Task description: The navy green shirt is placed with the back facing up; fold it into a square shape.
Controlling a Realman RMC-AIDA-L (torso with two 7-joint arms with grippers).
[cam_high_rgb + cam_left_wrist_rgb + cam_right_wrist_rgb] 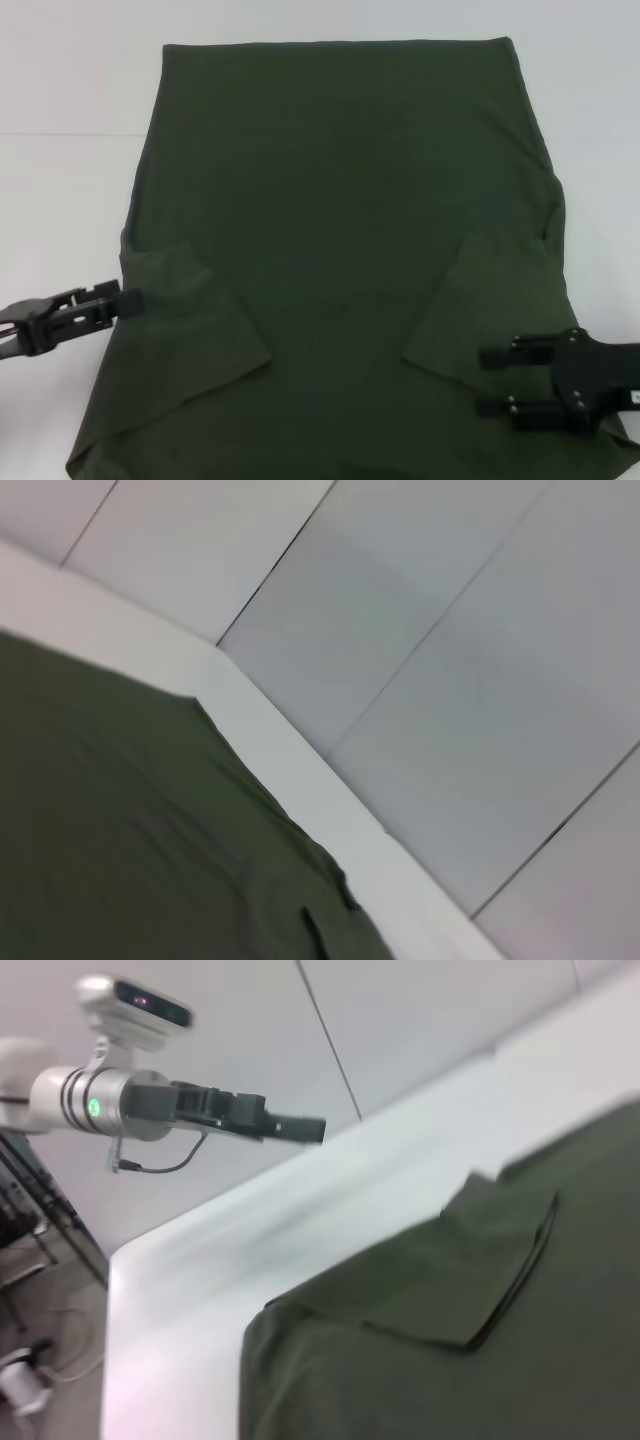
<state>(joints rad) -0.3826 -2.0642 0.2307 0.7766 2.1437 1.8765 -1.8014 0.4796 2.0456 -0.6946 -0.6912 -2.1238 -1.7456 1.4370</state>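
Shirt [340, 260] flat on table [60, 200], sleeves folded in. Left gripper [128, 300] at 9 o'clock, fingers apart. Right gripper [488, 380] at 4 o'clock, fingers apart.

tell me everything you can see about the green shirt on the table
The navy green shirt is a large, dark olive, soft-looking cotton piece lying flat on the white table, plain side up, with no print showing. Both short sleeves are folded inward over the body. It is mostly smooth with slight wrinkles along its right edge. The left gripper is at its left edge; the right gripper, open, is over its right sleeve area.
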